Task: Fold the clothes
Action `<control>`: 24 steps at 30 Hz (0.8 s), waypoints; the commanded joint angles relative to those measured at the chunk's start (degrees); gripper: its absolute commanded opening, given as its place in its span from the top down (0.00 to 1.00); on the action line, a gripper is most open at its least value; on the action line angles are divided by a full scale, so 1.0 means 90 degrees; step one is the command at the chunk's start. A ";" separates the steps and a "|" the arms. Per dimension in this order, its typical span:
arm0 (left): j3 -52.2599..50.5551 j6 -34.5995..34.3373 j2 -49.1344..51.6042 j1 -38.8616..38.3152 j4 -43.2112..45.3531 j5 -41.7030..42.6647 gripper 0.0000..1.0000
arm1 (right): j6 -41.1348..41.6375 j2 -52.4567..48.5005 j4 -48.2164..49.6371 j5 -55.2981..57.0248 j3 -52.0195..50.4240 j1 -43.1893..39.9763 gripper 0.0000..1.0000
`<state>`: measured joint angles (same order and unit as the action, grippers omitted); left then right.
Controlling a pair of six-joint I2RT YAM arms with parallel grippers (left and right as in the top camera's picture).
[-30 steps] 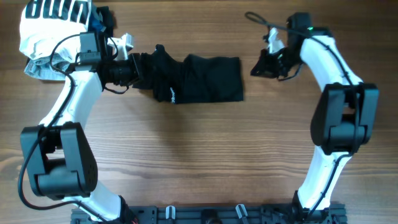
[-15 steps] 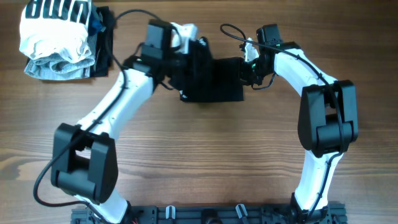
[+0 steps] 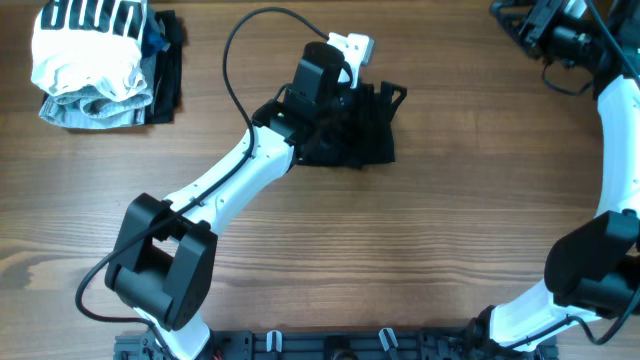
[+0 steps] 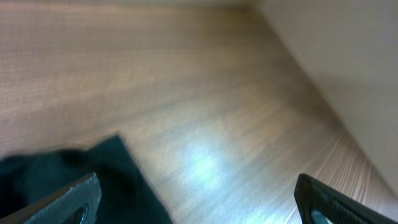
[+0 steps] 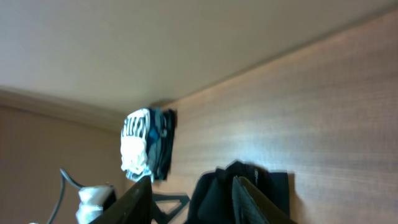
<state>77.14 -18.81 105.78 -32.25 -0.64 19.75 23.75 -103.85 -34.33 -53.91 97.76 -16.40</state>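
Item 1, upper left of the overhead view: a white garment with black stripes (image 3: 90, 45), bundled on top of a grey folded garment (image 3: 75, 112). A strip of dark cloth (image 3: 166, 72) lies against the right side of the stack. All of it rests on the wooden tabletop (image 3: 400, 250), well apart from the arms.

Item 2, lower left to upper centre: the left arm (image 3: 215, 185) reaches diagonally from the bottom edge, and a black cable (image 3: 235, 40) loops above it. Its wrist is over the left part of the clothes. In the wrist view, the left pincer (image 4: 196, 186) is spread wide, with fingers (image 4: 74, 202) at opposite lower corners. Part of the black garment and bare tabletop show between them.

Item 3, upper centre: the clothes, a black garment (image 3: 355, 135), gathered into a compact, uneven mass on the tabletop. Its upper right edge is ragged. In the left wrist view, one corner of it (image 4: 56, 171) lies at the lower left, beside the left-hand finger, which does not clamp it.

Item 4, right edge: the right arm (image 3: 620, 150) runs up the frame. The right pincer (image 3: 510, 18) is in the top right corner, well apart from the black garment. In its wrist view, the dark fingers (image 5: 134, 202) stand apart and hold nothing. The black garment (image 5: 214, 186) and the striped bundle (image 5: 137, 146) lie far beyond them.
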 commanded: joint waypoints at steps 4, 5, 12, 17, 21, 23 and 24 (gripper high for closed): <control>0.0228 -0.0658 -0.0913 0.0984 -0.0134 -0.0036 0.00 | -0.2120 -0.0187 -0.1287 0.0806 -0.0083 0.0634 0.44; 0.0228 -0.0665 -0.1178 0.1316 -0.0384 -0.0036 0.00 | -0.2514 -0.0204 -0.1462 0.1003 -0.0083 0.0891 0.37; 0.0194 -0.0670 -0.1547 0.3410 -0.3123 -0.0092 0.00 | -0.2647 -0.0675 -0.1513 0.2977 -0.0083 0.2720 0.13; 0.0158 -0.0430 -0.1430 0.3990 -0.3881 -0.0306 0.00 | -0.3587 -0.1547 -0.1800 0.3186 -0.0083 0.3385 0.21; 0.0155 -0.0437 -0.1333 0.3983 -0.3932 -0.0323 0.00 | -0.3806 -0.1906 -0.1841 0.3235 -0.0083 0.3531 0.54; 0.0155 -0.0437 -0.1294 0.3983 -0.4007 -0.0323 0.00 | -0.3764 -0.1899 -0.1634 0.3436 -0.0078 0.3495 0.95; 0.0155 -0.0437 -0.1280 0.3983 -0.4014 -0.0323 0.00 | -0.3585 -0.1865 -0.1545 0.3551 -0.0046 0.3441 0.96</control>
<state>78.96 -24.08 93.17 3.60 -36.47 17.39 -8.97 -120.25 -49.82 -24.91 97.21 15.42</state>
